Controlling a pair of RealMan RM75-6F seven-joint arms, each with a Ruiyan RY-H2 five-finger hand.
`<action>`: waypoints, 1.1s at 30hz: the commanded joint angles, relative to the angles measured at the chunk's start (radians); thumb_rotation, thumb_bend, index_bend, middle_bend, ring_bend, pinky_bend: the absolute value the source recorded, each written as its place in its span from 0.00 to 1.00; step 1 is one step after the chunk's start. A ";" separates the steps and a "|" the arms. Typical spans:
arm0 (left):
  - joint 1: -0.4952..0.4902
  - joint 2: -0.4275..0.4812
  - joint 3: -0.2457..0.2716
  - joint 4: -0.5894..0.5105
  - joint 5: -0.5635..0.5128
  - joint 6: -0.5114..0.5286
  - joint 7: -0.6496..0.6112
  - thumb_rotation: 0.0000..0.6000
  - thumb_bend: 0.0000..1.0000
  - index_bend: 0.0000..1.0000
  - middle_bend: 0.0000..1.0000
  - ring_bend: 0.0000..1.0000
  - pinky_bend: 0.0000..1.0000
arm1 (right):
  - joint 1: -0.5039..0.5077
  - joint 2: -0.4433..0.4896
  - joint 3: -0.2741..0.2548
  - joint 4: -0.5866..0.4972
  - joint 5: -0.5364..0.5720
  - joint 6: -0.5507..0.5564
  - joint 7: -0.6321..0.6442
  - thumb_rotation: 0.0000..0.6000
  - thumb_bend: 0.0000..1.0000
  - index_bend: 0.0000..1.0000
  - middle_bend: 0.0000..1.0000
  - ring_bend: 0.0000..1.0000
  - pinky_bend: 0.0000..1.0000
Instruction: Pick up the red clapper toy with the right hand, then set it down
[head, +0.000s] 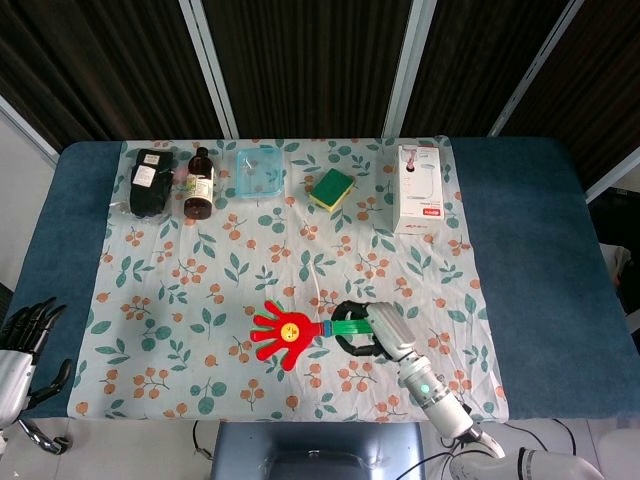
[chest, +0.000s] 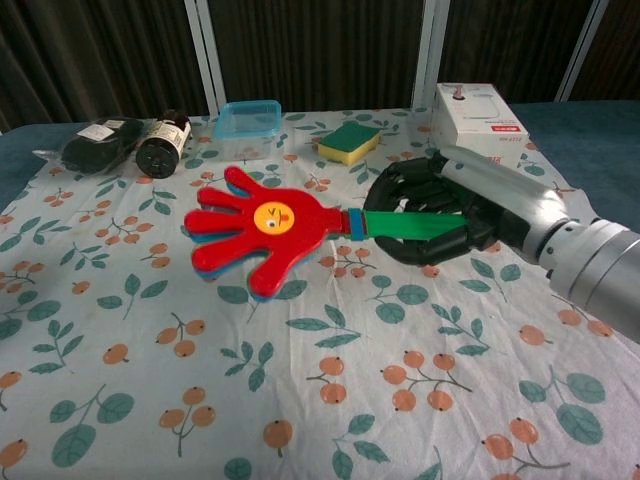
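The right hand (chest: 440, 215) grips the green handle of the red clapper toy (chest: 262, 233), fingers wrapped round it, the toy lying low and nearly flat over the near middle of the counter (head: 520, 250). To set it down well, lower until the palm-shaped end rests on the cloth, then loosen the fingers without dragging. The left hand (head: 22, 340) hangs empty, fingers apart, off the near left edge.

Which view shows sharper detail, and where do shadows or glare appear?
Chest view: red hand-shaped plastic clapper toy large and crisp, soft shadow beneath; faint sheen on the right robot hand. Head view: even lighting, everything smaller, no strong glare.
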 joint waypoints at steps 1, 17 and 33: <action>-0.001 0.000 0.000 0.001 -0.001 -0.003 0.001 1.00 0.43 0.00 0.00 0.00 0.08 | -0.126 -0.052 0.027 -0.061 -0.122 0.385 0.740 1.00 0.57 0.88 0.62 0.66 0.68; -0.015 -0.006 -0.007 0.003 -0.029 -0.042 0.013 1.00 0.43 0.00 0.00 0.00 0.08 | 0.052 -0.144 -0.048 0.229 -0.108 0.012 0.175 1.00 0.57 0.89 0.63 0.68 0.69; -0.015 -0.026 -0.022 0.019 -0.047 -0.033 0.017 1.00 0.43 0.00 0.00 0.00 0.08 | 0.063 -0.096 -0.041 0.173 -0.072 0.011 -0.021 1.00 0.59 0.92 0.65 0.69 0.69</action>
